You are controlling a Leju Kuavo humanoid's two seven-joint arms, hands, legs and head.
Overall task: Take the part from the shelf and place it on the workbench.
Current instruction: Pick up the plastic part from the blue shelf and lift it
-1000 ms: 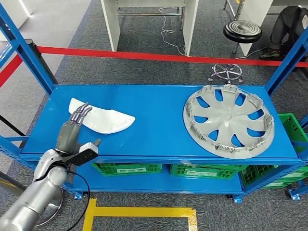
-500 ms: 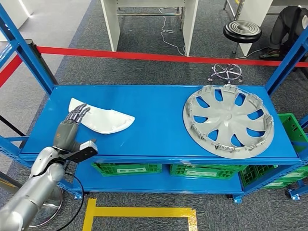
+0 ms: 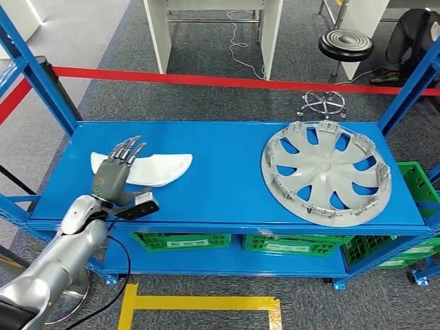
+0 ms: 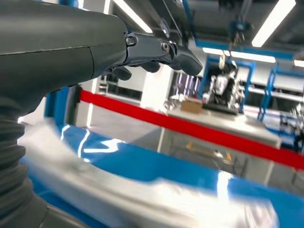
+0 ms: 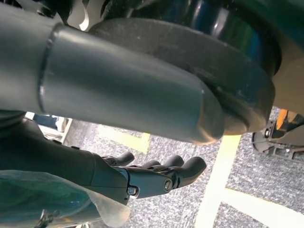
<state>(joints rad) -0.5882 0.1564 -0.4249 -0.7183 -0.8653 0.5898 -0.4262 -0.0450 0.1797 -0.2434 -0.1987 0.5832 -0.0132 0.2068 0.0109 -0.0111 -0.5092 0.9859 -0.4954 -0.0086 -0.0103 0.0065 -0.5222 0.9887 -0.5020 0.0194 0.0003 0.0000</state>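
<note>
Now left robot hand (image 3: 111,177) advanced, white part (image 3: 155,168) seemingly shifted

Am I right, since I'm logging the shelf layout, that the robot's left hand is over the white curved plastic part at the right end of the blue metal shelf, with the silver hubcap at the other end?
Not quite. The head view shows the left hand over the white curved plastic part at the left end of the blue metal shelf; the silver hubcap lies at the right end.
</note>
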